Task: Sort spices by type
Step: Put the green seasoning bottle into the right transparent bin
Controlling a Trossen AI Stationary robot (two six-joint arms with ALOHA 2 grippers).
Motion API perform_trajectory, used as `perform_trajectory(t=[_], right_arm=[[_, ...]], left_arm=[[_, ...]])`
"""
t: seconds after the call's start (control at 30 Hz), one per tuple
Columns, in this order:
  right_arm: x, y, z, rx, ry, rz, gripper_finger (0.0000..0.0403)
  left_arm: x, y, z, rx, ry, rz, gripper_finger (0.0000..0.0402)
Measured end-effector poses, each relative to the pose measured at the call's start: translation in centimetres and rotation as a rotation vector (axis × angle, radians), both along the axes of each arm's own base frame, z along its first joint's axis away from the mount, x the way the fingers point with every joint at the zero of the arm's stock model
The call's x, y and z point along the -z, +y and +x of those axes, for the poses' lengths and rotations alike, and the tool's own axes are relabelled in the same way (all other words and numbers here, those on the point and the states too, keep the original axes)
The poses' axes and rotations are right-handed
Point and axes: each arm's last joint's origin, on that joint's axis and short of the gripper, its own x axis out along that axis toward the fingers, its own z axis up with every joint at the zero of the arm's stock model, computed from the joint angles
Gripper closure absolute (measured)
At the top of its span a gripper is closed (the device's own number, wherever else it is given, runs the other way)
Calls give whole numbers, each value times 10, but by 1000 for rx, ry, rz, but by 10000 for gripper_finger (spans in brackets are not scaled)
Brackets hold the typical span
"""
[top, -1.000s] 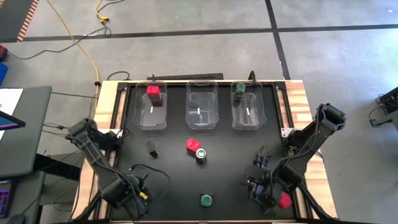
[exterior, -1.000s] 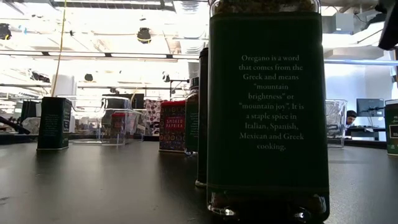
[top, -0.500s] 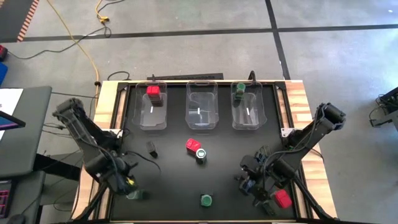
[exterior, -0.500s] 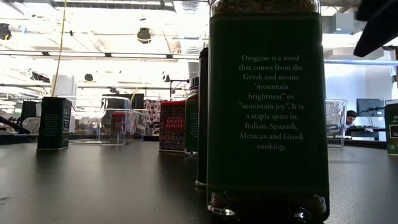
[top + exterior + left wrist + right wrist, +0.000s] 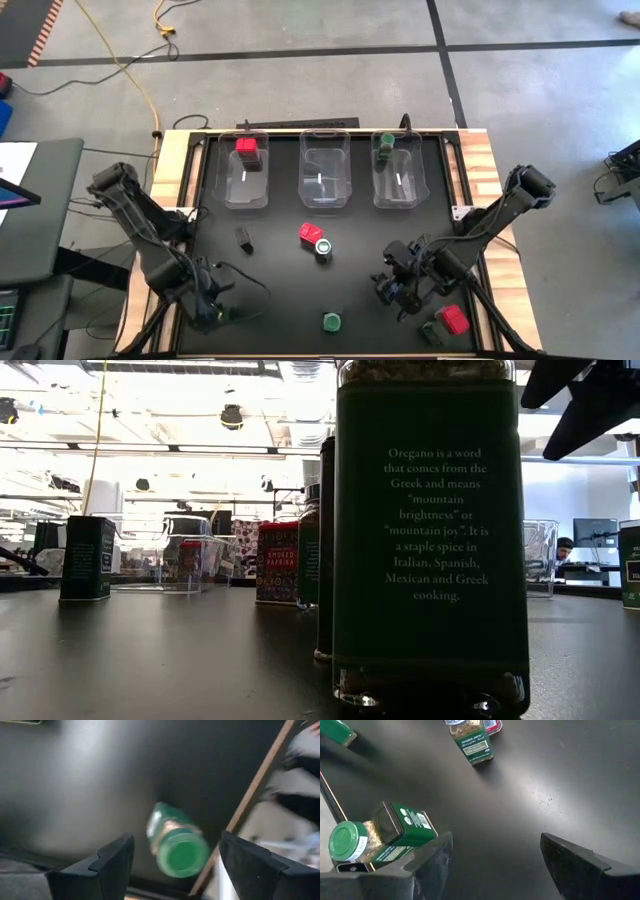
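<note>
A: Where do we see the spices?
B: One jar (image 5: 177,847) stands at the counter's (image 5: 280,280) front-left corner, beneath our open left hand (image 5: 172,865).
A: And the right hand (image 5: 492,865)?
B: Open, empty, near the front-right corner.

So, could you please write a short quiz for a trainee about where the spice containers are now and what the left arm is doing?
1. True or false: the middle clear plastic bin holds no spice container.
2. What stands in the left clear plastic bin? A: a green jar. B: a red-topped blocky container. C: a dark rectangular tin.
3. Is the left gripper holding anything?

Key:
1. True.
2. B: the red-topped blocky container stands at the bin's far end.
3. No. It is open, and a round green-lidded jar stands upright on the black table ahead of it.
</note>
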Motion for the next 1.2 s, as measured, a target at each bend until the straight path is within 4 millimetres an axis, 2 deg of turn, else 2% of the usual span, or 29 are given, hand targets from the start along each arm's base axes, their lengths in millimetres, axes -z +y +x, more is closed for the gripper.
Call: perform_trajectory(t=[0.1,0.37,0.7,0.9,1.2], right_arm=[[0,0,0,4,-6,-2,77],[0,-1,1,15,-13,-4,77],[2,-2,4,27,-9,-10,77],[3,-2,4,27,-10,-9,77],[3,-3,5,32,-9,-9,77]], left_arm=[[3,-8,3,59,27,44,125],[-3,-22,1,192,-10,37,125],[-3,-28,-7,344,-44,70,125],[-2,-29,-8,349,-68,96,125],[22,-44,-2,416,-11,158,125]])
